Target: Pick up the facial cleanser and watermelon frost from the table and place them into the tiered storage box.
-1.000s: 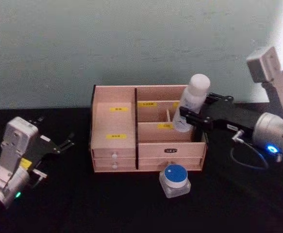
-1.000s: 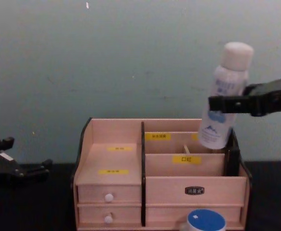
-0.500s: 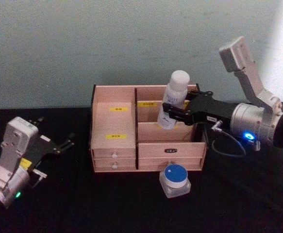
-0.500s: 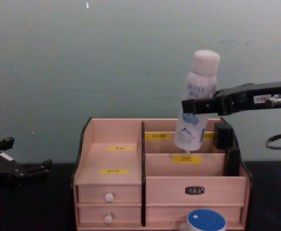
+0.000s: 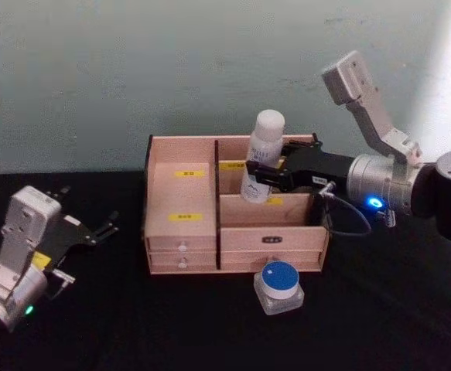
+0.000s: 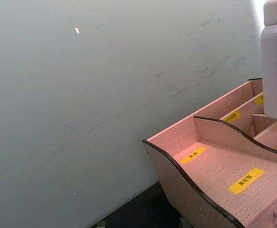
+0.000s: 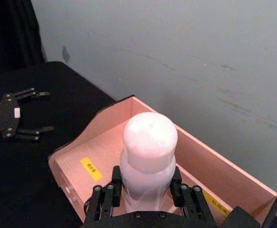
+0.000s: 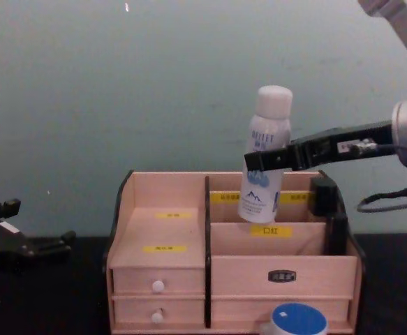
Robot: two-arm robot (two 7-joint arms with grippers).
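The white bottle (image 5: 265,143) hangs tilted over the back right compartments of the tiered storage box (image 5: 182,226), my right gripper (image 5: 266,171) clamped round its waist. I judge it light, stiff and smooth-skinned, so this mid-body hold suits it. My left gripper (image 5: 93,232) sits spread wide, well left of the box.

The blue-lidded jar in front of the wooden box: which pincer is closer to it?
The right. The right pincer holds a white bottle over the box, behind and above the jar; the left pincer is open, far off to the jar's left.
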